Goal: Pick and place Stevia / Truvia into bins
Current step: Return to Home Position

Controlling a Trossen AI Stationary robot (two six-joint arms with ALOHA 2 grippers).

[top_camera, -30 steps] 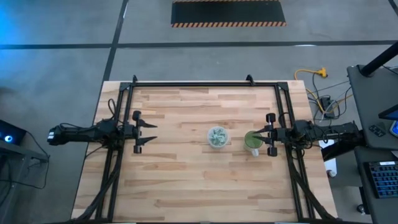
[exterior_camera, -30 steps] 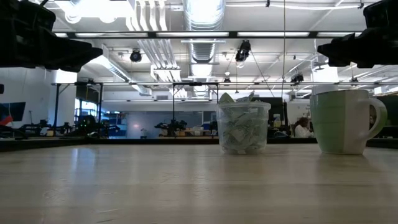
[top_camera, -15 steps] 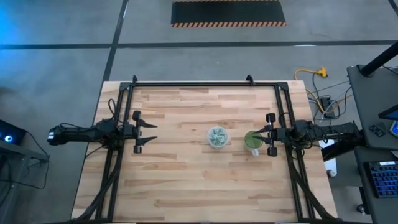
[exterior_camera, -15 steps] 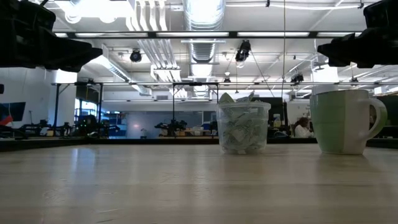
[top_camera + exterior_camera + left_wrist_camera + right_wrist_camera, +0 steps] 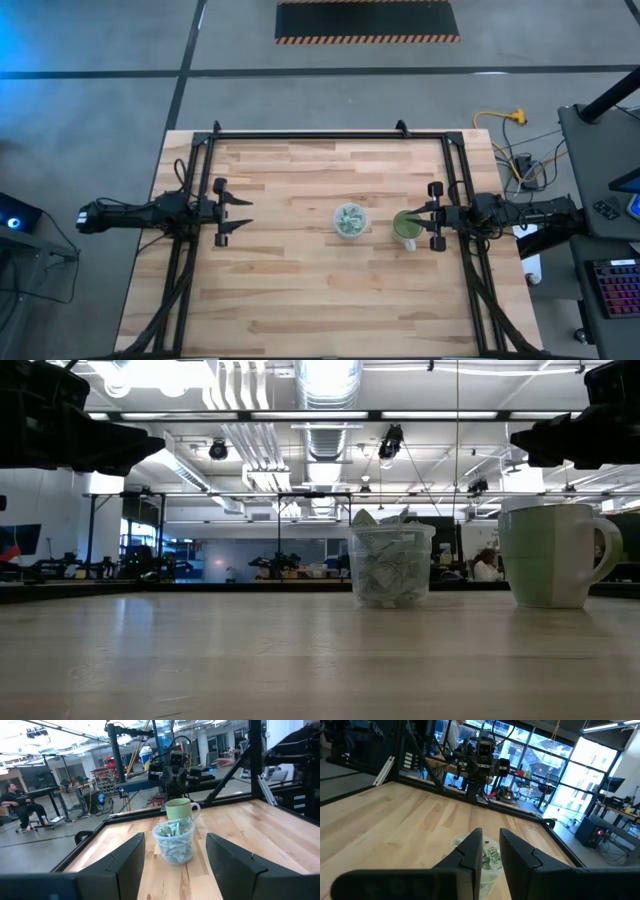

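One clear cup heaped with sachets | green cup contents unclear

No text, label, brand, number or sign is legible in any view.

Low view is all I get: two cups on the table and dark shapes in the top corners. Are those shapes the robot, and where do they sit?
Observer: Yes. From above, the left end effector hangs at the left side of the table, well apart from the clear cup.
Operator: And the other?
Observer: The right end effector hangs over the green cup.
Operator: Holding anything?
Observer: The left's wrist view shows its fingers wide apart, nothing between.
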